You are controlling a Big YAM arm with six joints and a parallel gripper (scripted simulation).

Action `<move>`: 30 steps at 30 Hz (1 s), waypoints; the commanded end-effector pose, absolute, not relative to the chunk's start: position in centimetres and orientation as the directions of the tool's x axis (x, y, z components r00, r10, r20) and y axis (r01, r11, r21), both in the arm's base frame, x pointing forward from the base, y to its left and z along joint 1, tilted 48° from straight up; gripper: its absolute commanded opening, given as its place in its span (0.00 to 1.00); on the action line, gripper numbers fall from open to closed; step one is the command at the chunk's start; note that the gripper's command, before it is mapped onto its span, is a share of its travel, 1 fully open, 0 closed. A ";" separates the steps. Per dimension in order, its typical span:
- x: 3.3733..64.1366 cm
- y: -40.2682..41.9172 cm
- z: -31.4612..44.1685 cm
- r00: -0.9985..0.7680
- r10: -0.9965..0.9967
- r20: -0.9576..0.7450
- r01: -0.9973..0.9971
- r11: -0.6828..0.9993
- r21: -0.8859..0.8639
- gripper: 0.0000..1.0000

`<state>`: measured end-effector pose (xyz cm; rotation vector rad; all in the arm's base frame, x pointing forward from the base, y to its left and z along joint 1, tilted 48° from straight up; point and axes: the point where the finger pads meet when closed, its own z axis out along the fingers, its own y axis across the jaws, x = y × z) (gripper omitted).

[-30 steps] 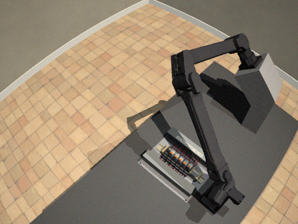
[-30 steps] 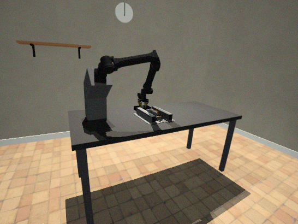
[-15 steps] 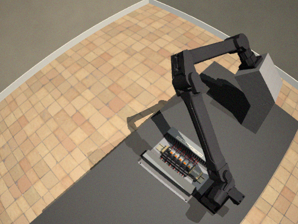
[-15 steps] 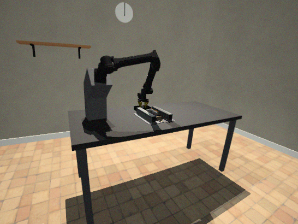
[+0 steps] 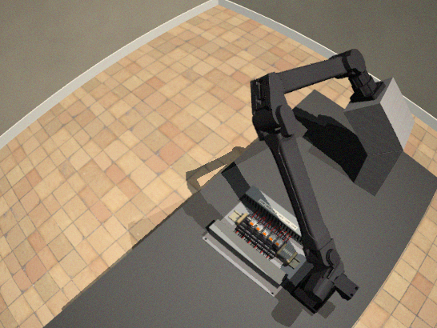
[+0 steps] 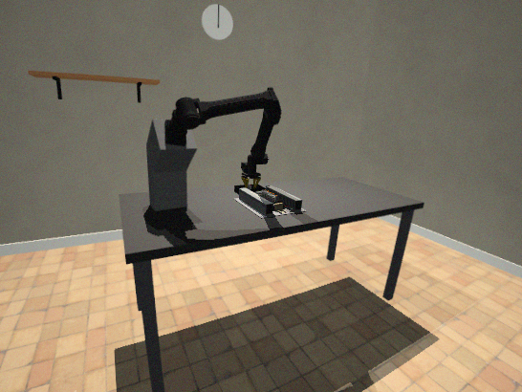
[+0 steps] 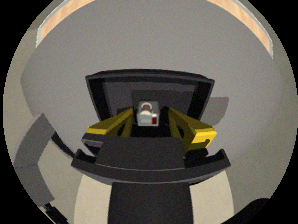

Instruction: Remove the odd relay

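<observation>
In the wrist view a small white relay (image 7: 147, 115) with a red test button sits inside a dark open-topped tray (image 7: 149, 83). It is between my yellow fingers. My gripper (image 7: 150, 111) (image 6: 250, 184) is open around it, and I cannot see either finger pressing on it. In the top view the wrist (image 5: 320, 280) hangs low over the near right end of the relay panel (image 5: 224, 236) and hides the tray and relay. Several relays with orange buttons (image 5: 262, 230) stand in a row in their sockets on the panel.
The panel (image 6: 268, 198) lies near the middle of the dark bench (image 6: 335, 201). The arm's grey pedestal (image 6: 167, 177) (image 5: 380, 132) stands at the bench's far end. Slotted wire ducts (image 5: 276, 218) run along the relay row.
</observation>
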<state>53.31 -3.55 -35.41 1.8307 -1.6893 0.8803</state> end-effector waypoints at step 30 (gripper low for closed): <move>54.4 -0.2 -33.1 0.027 -0.676 0.736 -0.985 -0.143 -0.095 0.59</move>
